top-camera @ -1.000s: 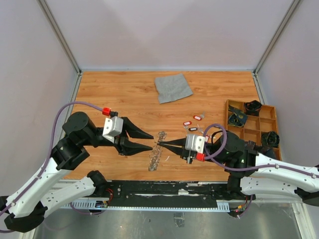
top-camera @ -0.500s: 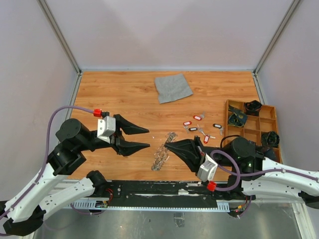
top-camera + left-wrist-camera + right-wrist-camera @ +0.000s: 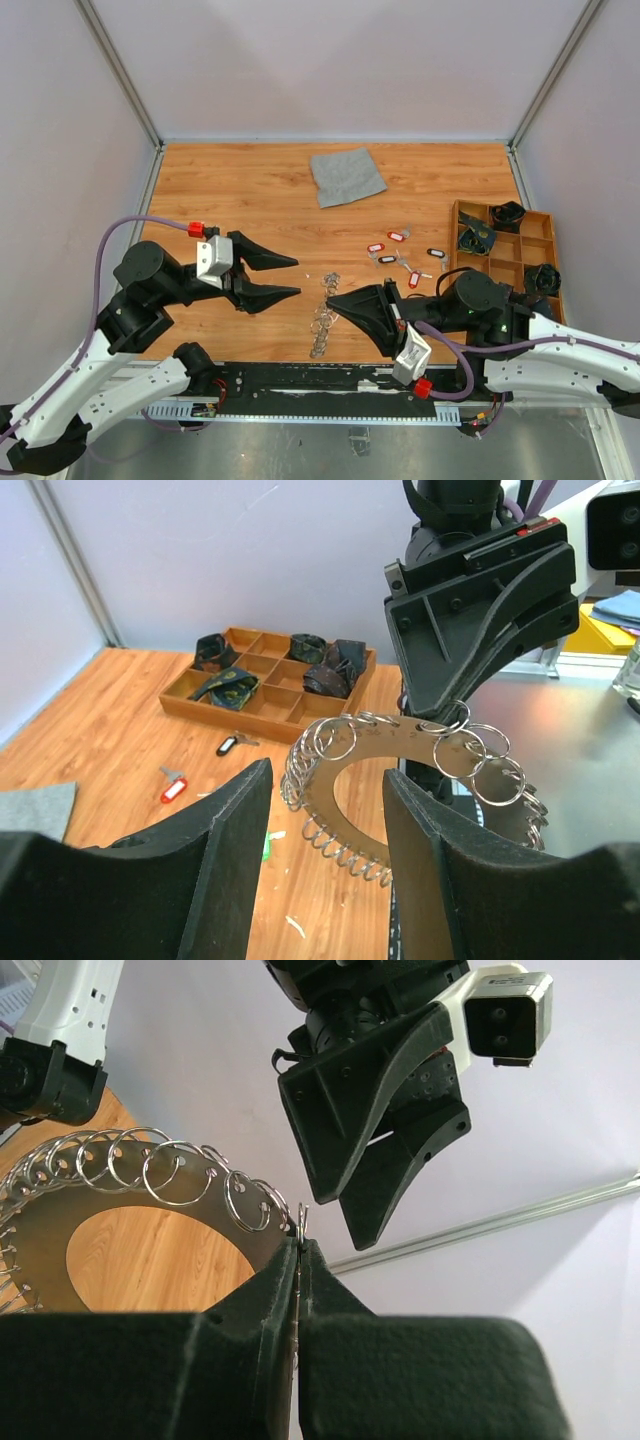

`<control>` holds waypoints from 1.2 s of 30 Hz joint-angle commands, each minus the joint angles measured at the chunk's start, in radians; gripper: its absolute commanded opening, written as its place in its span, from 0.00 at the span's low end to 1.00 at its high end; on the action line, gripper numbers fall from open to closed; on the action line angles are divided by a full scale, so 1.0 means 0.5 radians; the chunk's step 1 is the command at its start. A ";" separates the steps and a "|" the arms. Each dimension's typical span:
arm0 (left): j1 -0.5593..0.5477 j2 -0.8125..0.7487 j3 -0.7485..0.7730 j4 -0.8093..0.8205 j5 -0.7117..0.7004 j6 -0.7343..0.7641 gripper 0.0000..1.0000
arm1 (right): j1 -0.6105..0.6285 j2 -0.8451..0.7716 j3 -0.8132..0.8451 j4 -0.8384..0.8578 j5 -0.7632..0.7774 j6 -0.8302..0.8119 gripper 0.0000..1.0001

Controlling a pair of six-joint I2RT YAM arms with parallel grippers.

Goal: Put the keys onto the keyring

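Pinching the keyring (image 3: 320,322) by its rim, right claw (image 3: 332,298) sits lower centre; left claw (image 3: 298,277) gapes wide, just left, not touching.

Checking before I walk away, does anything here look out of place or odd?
Nothing looks damaged or spilled. The keyring isn't lying flat: the right claw pinches its rim and holds it on edge. The keys lie scattered loose on the wood, and the grey cloth sits crooked at the far side.

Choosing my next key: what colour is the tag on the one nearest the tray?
The tag is black; clearest in the left wrist view.
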 commanded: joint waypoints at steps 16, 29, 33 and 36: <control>-0.009 0.364 -0.096 0.091 -0.703 -0.262 0.55 | 0.162 -0.212 0.193 -0.846 0.833 1.246 0.01; -0.011 1.134 -0.100 0.380 -0.846 -0.590 0.52 | 0.162 -0.152 0.668 -2.021 1.934 2.547 0.00; -0.012 1.310 -0.093 0.429 -0.936 -0.726 0.50 | 0.123 0.013 0.795 -2.253 2.234 2.739 0.00; -0.016 1.384 -0.093 0.460 -1.000 -0.819 0.50 | -0.141 0.105 0.832 -2.258 2.045 2.706 0.00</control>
